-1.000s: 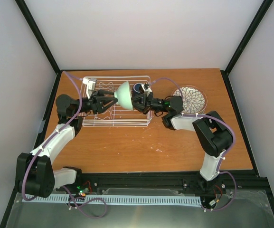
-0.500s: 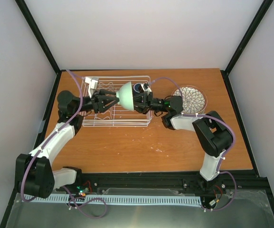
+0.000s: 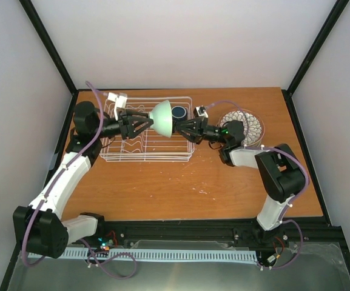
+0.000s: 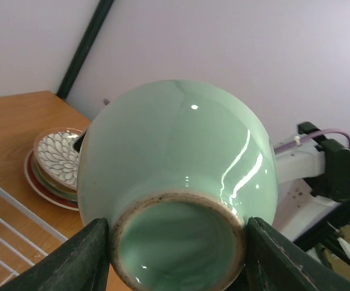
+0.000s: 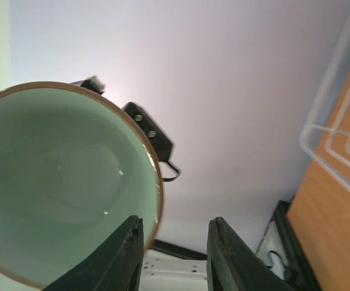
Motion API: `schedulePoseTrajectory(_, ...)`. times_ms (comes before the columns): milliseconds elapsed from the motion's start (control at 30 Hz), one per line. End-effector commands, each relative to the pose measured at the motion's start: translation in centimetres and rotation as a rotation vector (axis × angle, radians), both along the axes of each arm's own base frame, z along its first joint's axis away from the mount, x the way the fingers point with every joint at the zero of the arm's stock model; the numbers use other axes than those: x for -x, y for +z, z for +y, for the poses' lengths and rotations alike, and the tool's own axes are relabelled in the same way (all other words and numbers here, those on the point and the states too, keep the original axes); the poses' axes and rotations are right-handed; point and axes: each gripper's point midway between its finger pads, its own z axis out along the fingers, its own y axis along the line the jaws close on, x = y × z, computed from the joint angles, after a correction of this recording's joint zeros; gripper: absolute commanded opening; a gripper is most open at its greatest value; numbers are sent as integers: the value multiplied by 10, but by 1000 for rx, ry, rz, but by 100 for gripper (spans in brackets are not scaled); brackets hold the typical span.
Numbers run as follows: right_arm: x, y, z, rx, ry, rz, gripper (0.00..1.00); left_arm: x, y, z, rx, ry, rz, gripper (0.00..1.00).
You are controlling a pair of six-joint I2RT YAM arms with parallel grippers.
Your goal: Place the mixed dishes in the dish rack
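Clamps the mint bowl (image 4: 178,151) by its foot between both fingers (image 4: 77,257), base toward the lens, patterned bowl (image 4: 58,157) stacked on plates (image 4: 47,193) behind.

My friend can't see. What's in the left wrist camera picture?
A small mint-green glazed bowl fills the picture, bottom toward us, gripped near its foot by the left pincer. Behind it, a white petal-patterned bowl sits on stacked plates on the brown wooden table.

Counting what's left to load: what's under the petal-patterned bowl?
Two stacked plates: a pale plate on a red plate, only rims showing. The petal-patterned bowl covers their middles.
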Motion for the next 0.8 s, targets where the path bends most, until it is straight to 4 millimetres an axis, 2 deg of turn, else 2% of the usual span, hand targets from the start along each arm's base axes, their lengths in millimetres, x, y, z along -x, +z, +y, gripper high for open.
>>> schedulePoseTrajectory(0,-10,-13,-21,125,-95,-114,28,-11,19,4,-80,78,-101,1)
schedulePoseTrajectory(67,-21,-28,-30,269,-161,-155,27,-21,12,4,-125,111,-85,1)
schedulePoseTrajectory(133,-38,-48,-45,527,-280,-202,26,-31,1,4,-189,154,-63,1)
schedulePoseTrajectory(200,-44,-48,-62,676,-341,-259,25,-42,-8,1,-265,208,-55,1)
schedulePoseTrajectory(300,-51,-41,-80,784,-420,-304,25,-59,-26,-5,-376,265,-19,1)
schedulePoseTrajectory(400,-56,-50,-101,924,-483,-306,25,-74,-49,-16,-530,317,7,1)
schedulePoseTrajectory(600,-62,-57,-159,1188,-710,-334,23,-91,-95,-28,-774,352,83,1)
schedulePoseTrajectory(767,-57,-65,-175,1259,-729,-342,23,-102,-128,-42,-959,350,109,1)
